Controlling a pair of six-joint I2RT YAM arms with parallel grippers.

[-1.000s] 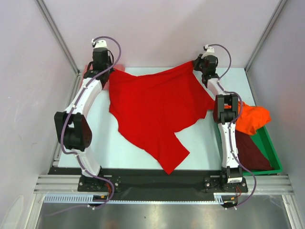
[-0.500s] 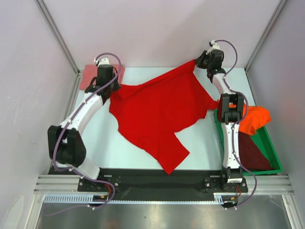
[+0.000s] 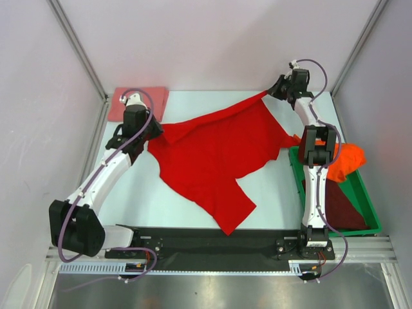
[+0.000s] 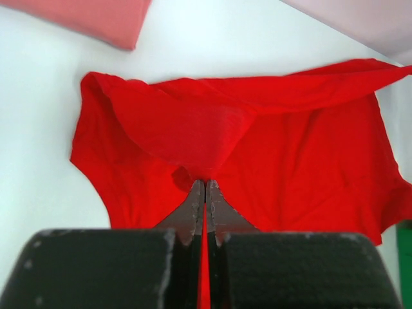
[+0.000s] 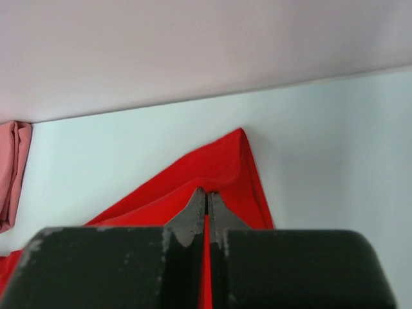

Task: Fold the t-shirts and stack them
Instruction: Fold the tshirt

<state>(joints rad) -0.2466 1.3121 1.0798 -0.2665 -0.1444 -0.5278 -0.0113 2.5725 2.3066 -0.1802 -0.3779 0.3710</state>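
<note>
The left fingers [image 4: 197,205] and right fingers [image 5: 194,207] are each clamped on a far edge of the red t-shirt [image 3: 212,161], which is spread mid-worktop [image 3: 270,193]. An uneven pull could slip a thin pinch free or bunch the trailing near end. The green bin [image 3: 362,193] at right holds the orange t-shirt [image 3: 344,161], spilling over its rim, and the maroon t-shirt [image 3: 341,206]; the salmon-pink t-shirt [image 3: 138,103] lies far left.

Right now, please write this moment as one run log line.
left gripper: shut on red shirt | right gripper: shut on red shirt | pink shirt: folded | green bin: orange shirt, maroon shirt
</note>
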